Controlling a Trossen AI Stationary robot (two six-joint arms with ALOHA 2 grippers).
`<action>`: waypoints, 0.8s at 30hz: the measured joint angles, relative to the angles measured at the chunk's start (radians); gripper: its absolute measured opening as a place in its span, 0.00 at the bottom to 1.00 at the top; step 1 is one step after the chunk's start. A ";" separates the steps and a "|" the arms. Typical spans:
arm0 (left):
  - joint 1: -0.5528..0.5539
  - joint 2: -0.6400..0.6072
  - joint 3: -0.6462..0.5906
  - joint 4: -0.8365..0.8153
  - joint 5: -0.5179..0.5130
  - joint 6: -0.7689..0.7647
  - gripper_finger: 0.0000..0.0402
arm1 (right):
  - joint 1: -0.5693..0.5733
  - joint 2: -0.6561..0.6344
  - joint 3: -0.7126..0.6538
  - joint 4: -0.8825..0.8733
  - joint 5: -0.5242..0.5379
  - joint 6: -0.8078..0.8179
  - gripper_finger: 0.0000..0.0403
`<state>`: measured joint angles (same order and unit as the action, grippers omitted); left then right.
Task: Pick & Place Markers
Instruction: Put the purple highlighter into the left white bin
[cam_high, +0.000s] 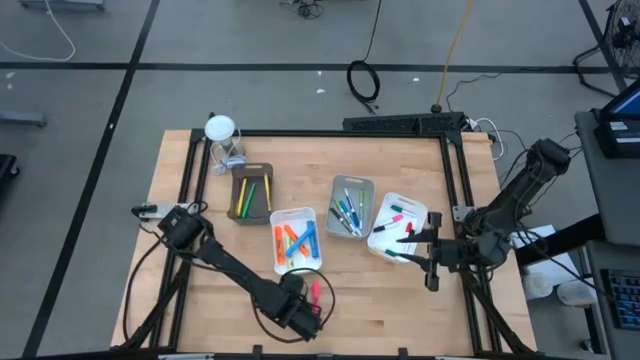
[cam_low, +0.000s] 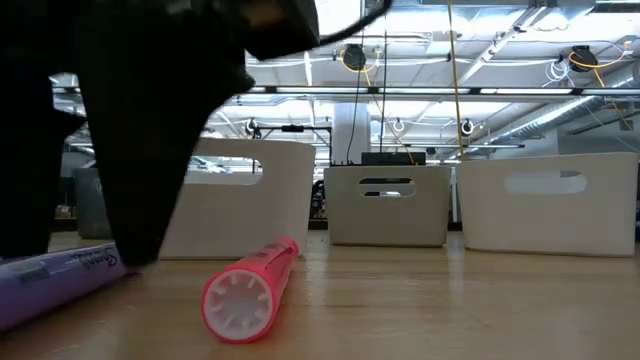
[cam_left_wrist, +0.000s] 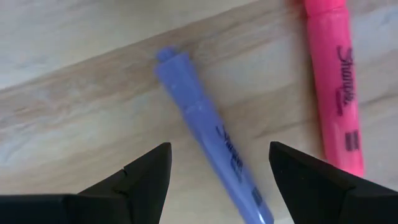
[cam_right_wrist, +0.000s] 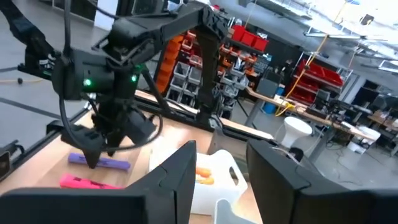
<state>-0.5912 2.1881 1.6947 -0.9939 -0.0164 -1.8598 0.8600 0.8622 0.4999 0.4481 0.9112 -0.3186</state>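
Note:
A purple marker (cam_left_wrist: 208, 134) lies flat on the wood near the table's near edge, with a pink marker (cam_left_wrist: 336, 81) lying beside it. My left gripper (cam_left_wrist: 217, 171) points down over the purple marker. It is open, with one finger on either side of the barrel and a gap to each. The low view shows the purple marker (cam_low: 60, 275), the pink marker (cam_low: 250, 290) and one left finger (cam_low: 140, 240) reaching down to the table. My right gripper (cam_high: 408, 248) is open and hangs beside the right white tray (cam_high: 388, 212), touching nothing.
Four trays stand in a row mid-table. A brown tray (cam_high: 252, 193) holds yellow and green markers. A white tray (cam_high: 295, 240) holds orange and blue ones. The grey tray (cam_high: 350, 207) holds blue and green ones, and the right white tray pink, red and green. A white lamp-like object (cam_high: 220, 130) stands at the far left.

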 joint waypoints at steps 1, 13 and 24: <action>0.003 0.009 0.000 0.003 0.004 0.002 0.68 | 0.000 0.004 0.000 0.001 -0.001 0.010 0.32; 0.024 0.056 0.005 -0.001 0.170 0.054 0.62 | 0.009 0.054 0.000 -0.004 0.000 0.101 0.32; 0.015 0.057 0.003 -0.002 0.126 0.091 0.15 | 0.032 0.057 0.000 -0.003 0.001 0.099 0.32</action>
<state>-0.5758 2.2452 1.6974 -0.9958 0.1101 -1.7687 0.8921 0.9195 0.4999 0.4447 0.9119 -0.2191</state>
